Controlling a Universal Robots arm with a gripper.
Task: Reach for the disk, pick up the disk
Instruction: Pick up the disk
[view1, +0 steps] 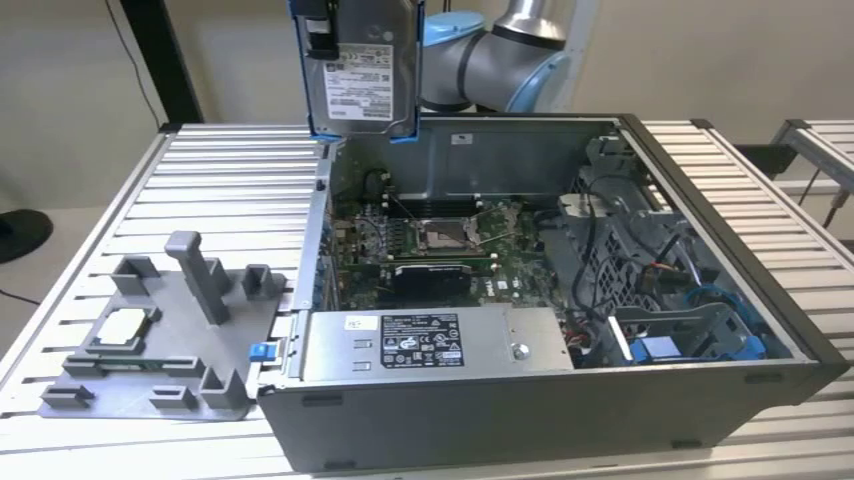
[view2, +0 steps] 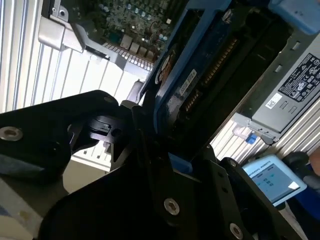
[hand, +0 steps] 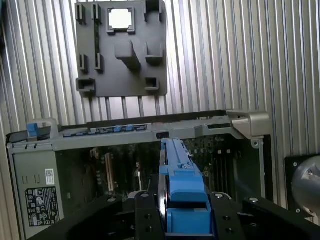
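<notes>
The disk (view1: 360, 72) hangs upright in the air above the back left corner of the open computer case (view1: 534, 420). It is a silver-grey drive with a white label and blue rails along its edges. In the first wrist view its blue rail (hand: 179, 175) runs edge-on between my black fingers (hand: 145, 210), over the case's interior. My gripper (hand: 181, 207) is shut on the disk, which is clear of the case and the table. The second wrist view looks along the disk's underside (view2: 200, 75), with my gripper (view2: 150, 145) clamped at its near end.
A grey fixture plate (view1: 174, 330) with a small square chip (view1: 127, 322) lies on the slatted table (view1: 227, 180) at the exterior view's left. The grey labelled power-supply box (view1: 427, 345) sits at the case's front. A tablet (view2: 272, 180) shows beside the case.
</notes>
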